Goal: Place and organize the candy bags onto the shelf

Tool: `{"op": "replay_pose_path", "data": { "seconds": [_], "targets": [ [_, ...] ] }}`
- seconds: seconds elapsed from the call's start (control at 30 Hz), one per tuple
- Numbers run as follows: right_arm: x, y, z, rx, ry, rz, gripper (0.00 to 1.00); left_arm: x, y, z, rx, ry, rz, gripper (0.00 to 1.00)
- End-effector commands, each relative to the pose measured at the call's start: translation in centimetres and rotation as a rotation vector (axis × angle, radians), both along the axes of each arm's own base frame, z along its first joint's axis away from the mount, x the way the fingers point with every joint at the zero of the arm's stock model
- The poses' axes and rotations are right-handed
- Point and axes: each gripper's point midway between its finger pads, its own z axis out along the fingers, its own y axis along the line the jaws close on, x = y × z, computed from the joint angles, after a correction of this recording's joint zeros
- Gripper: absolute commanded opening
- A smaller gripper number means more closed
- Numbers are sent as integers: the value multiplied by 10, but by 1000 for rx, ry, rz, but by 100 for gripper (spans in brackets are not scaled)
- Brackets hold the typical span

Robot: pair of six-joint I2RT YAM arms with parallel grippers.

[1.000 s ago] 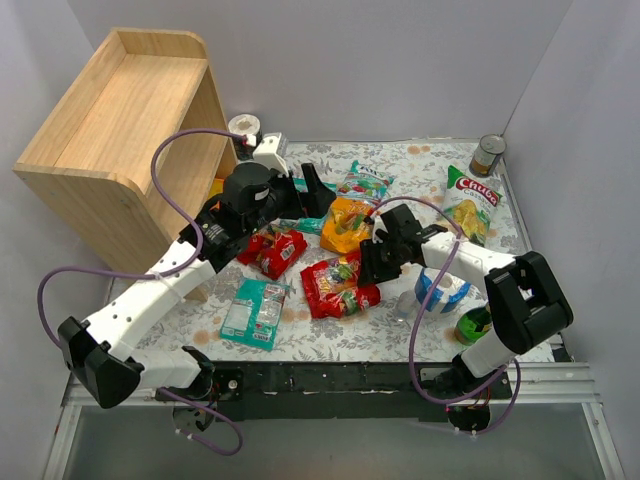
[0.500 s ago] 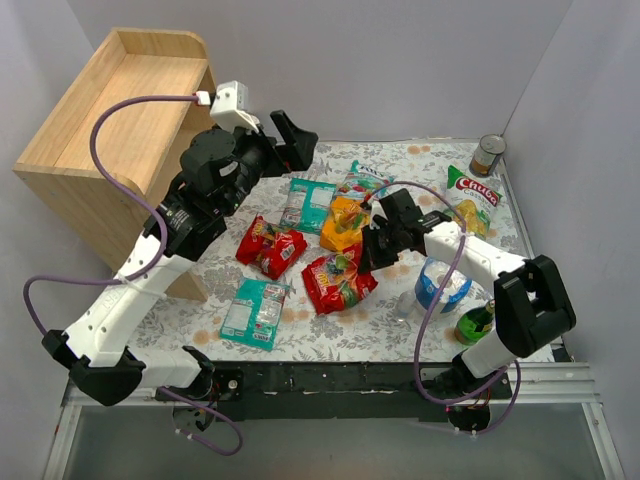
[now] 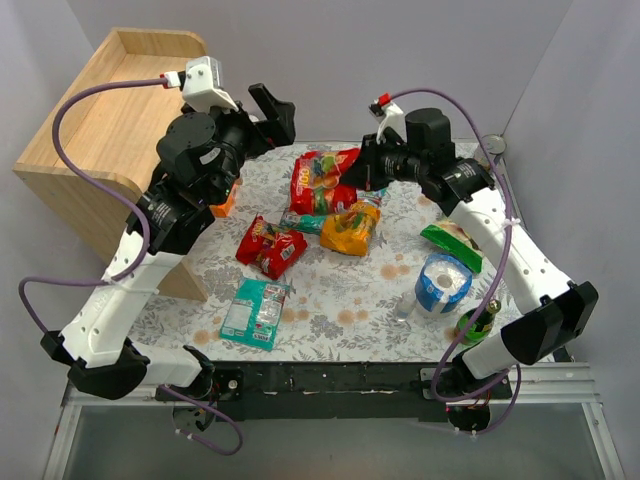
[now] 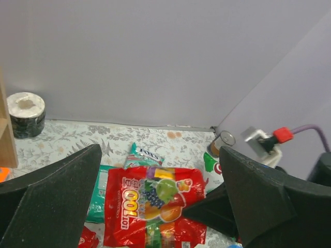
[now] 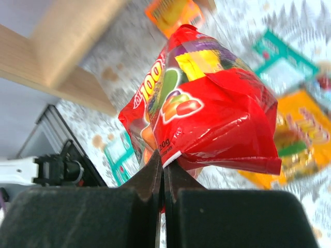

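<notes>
My right gripper [image 3: 362, 176] is shut on the edge of a large red candy bag [image 3: 322, 180] and holds it in the air above the far middle of the table. The right wrist view shows the pinch [image 5: 164, 173] on the bag [image 5: 207, 108]. My left gripper [image 3: 275, 112] is open and empty, raised beside the wooden shelf [image 3: 120, 120]; its view faces the held red bag [image 4: 150, 206]. On the table lie a small red bag [image 3: 272, 246], an orange-yellow bag [image 3: 350, 228], a teal bag [image 3: 255, 312] and another teal bag [image 3: 303, 222].
An orange packet [image 3: 226, 200] sits at the shelf's lower tier. A green-and-white snack bag [image 3: 452, 243], a blue-and-white roll [image 3: 443, 284], a green bottle [image 3: 476, 324] and a clear cup [image 3: 402, 306] stand at the right. A tape roll [image 4: 23, 111] and a can [image 4: 222, 142] are at the back.
My right gripper lifted the large red bag off the table and carried it up and back. My left arm rose and swung back toward the shelf top, still open.
</notes>
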Motion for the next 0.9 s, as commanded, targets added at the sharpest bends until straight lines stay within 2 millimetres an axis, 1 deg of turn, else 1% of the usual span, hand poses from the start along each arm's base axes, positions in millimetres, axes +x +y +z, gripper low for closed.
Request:
{"op": "replay_pose_path", "data": {
  "seconds": [0.0, 0.03, 0.07, 0.1, 0.13, 0.17, 0.2, 0.23, 0.3, 0.33, 0.4, 0.43, 0.47, 0.5, 0.53, 0.57, 0.6, 0.63, 0.67, 0.7, 0.73, 0.77, 0.8, 0.87],
  "targets": [
    [7, 21, 87, 190, -185, 70, 1, -7, 34, 36, -22, -73, 124, 98],
    [8, 23, 93, 211, -191, 81, 1, -8, 40, 40, -27, -82, 151, 98],
    [12, 29, 101, 240, -217, 91, 1, -8, 52, 45, -35, -92, 208, 98],
    [13, 31, 111, 270, -220, 95, 1, -9, 61, 52, -47, -101, 246, 98],
    [16, 37, 111, 283, -209, 111, 1, -11, 68, 56, -53, -106, 279, 98],
    [19, 42, 117, 310, -225, 127, 1, -11, 74, 57, -38, -105, 310, 98],
    [19, 45, 121, 335, -207, 129, 1, -12, 85, 63, -46, -107, 365, 98],
    [24, 51, 128, 364, -222, 142, 1, -11, 89, 64, -34, -106, 389, 98],
    [25, 58, 135, 406, -212, 170, 1, -13, 100, 67, -17, -107, 441, 98],
    [30, 63, 141, 428, -231, 177, 1, -15, 105, 71, -19, -113, 458, 98],
    [30, 72, 151, 458, -248, 205, 1, -18, 115, 75, -21, -123, 503, 98],
    [36, 79, 161, 488, -272, 215, 1, -21, 124, 76, -27, -120, 547, 98],
    [37, 84, 163, 500, -282, 231, 1, -23, 128, 81, -40, -131, 565, 98],
    [33, 92, 166, 513, -286, 260, 1, -25, 132, 82, -43, -134, 578, 98],
    [40, 102, 161, 522, -282, 269, 1, -27, 135, 84, -50, -137, 588, 98],
    [37, 107, 174, 544, -310, 286, 1, -28, 135, 86, -59, -144, 588, 98],
    [34, 116, 175, 555, -317, 311, 1, -28, 136, 87, -65, -147, 590, 98],
    [41, 127, 168, 564, -317, 318, 1, -28, 135, 89, -73, -150, 586, 98],
    [41, 130, 176, 580, -337, 325, 1, -29, 135, 89, -72, -147, 583, 98],
    [39, 139, 175, 588, -338, 339, 1, -27, 134, 88, -71, -144, 579, 98],
    [45, 148, 167, 592, -337, 342, 1, -28, 133, 88, -70, -143, 575, 98],
    [43, 151, 173, 604, -353, 346, 1, -28, 132, 87, -66, -139, 568, 98],
    [45, 159, 170, 613, -361, 346, 1, -28, 132, 87, -64, -136, 566, 98],
    [43, 167, 169, 626, -373, 346, 1, -26, 130, 84, -58, -127, 558, 98]
  ]
}}
